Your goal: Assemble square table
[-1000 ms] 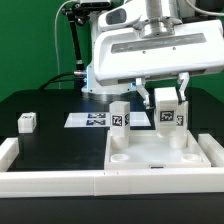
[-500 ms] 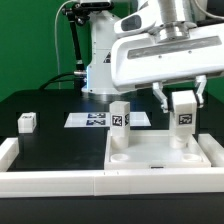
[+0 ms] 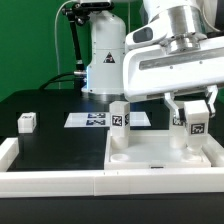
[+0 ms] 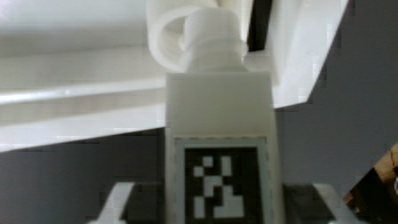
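Observation:
The white square table top (image 3: 160, 153) lies at the exterior view's right, with its raised rim up. One tagged leg (image 3: 120, 126) stands upright at its far left corner. My gripper (image 3: 193, 112) is shut on a second leg (image 3: 196, 120) and holds it upright over the top's near right corner. In the wrist view this leg (image 4: 222, 130) fills the middle between the fingers (image 4: 125, 205), tag facing the camera, and its round peg (image 4: 196, 35) points away. A third leg (image 3: 27, 122) lies alone on the black table at the exterior view's left.
The marker board (image 3: 88, 119) lies flat behind the table top. A long low white border rail (image 3: 50, 181) runs along the front edge and turns back at the left end (image 3: 7, 150). The robot's white base (image 3: 103, 60) stands behind.
My gripper has carried the held leg toward the exterior view's right, from by the far edge of the table top to above its near right corner. The other parts have not moved.

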`<state>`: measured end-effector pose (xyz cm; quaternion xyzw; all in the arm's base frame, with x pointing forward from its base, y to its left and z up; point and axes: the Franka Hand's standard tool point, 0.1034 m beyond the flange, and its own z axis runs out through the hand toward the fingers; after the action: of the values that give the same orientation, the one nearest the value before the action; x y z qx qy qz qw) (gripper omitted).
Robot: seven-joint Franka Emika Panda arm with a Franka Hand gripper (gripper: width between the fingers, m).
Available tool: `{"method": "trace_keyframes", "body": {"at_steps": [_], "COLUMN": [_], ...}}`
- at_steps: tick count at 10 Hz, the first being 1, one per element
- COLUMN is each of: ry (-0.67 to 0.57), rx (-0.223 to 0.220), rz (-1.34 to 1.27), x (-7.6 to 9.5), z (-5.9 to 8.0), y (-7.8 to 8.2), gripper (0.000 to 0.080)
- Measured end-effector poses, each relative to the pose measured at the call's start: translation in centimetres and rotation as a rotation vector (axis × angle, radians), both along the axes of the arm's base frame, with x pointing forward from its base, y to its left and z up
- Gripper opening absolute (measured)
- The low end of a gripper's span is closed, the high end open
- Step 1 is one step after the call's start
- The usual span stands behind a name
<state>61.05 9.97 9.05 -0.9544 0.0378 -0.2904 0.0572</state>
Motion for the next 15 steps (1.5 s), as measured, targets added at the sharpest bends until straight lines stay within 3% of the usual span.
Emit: {"method": "trace_keyframes", "body": {"at_steps": [5,9,15], "ry": [0.0,0.002,0.0], "rx": [-0.008,-0.013,-0.013], "rz": [-0.005,0.003,0.013], "x": [0.1,-0.5,-0.4], "z": [-0.2,-1.4,-1.4], "y": [-0.8,0.0,0.6], "gripper": [0.029,0.029,0.029]}}
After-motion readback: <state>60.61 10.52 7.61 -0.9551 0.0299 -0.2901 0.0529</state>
